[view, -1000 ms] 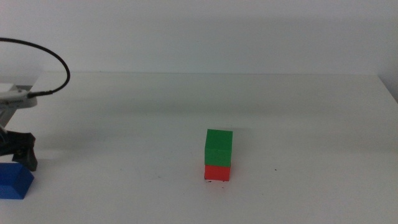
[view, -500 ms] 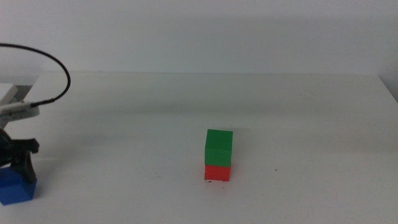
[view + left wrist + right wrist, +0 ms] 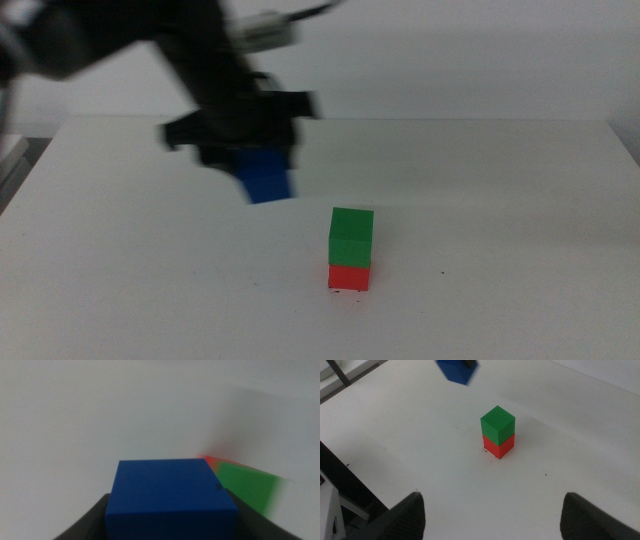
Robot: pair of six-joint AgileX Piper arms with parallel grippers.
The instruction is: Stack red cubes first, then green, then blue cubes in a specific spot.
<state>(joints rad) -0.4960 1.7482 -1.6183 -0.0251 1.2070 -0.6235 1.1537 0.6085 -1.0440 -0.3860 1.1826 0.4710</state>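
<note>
Motion-blurred left claw (image 3: pixel 262 165) and arm (image 3: pixel 150 40)

My table (image 3: pixel 520 200) is plain white, its far edge running from nine to three o'clock against a pale wall (image 3: pixel 450 60). Light looks soft and even, though blur hides detail.

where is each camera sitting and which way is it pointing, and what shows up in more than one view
Middle view: looks forward and down over the white table; shows the left arm with the left gripper carrying the blue cube above the table, left of the stack.
Left wrist view: on the left arm, looking along its jaws, shut on the blue cube, toward the blurred stack.
Right wrist view: on the waiting right arm, looking down past its open right gripper at the stack.
Shared: all three show the green cube on the red cube.
</note>
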